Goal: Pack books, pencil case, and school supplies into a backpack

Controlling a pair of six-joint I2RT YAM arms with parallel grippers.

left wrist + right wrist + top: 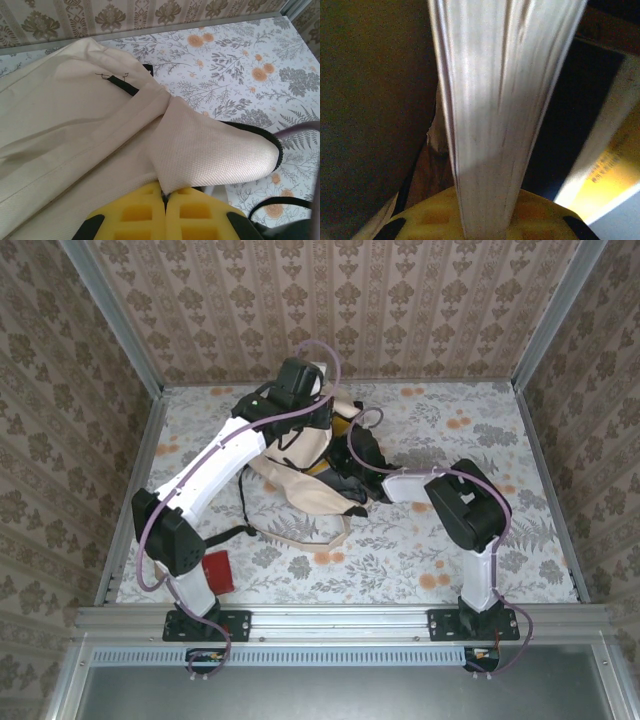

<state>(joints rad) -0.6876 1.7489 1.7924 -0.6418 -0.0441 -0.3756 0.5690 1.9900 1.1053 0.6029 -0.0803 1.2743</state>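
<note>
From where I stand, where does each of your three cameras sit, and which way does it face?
Top external: fixed high behind the bases, looking down on the table, the backpack, the left arm and the right arm.
Left wrist: on the left arm, looking along its yellow fingers; the left gripper pinches backpack fabric.
Right wrist: on the right arm, facing into the dark backpack; the right gripper clamps a book.
Shared: top and left wrist views both show cream backpack and floral table.
</note>
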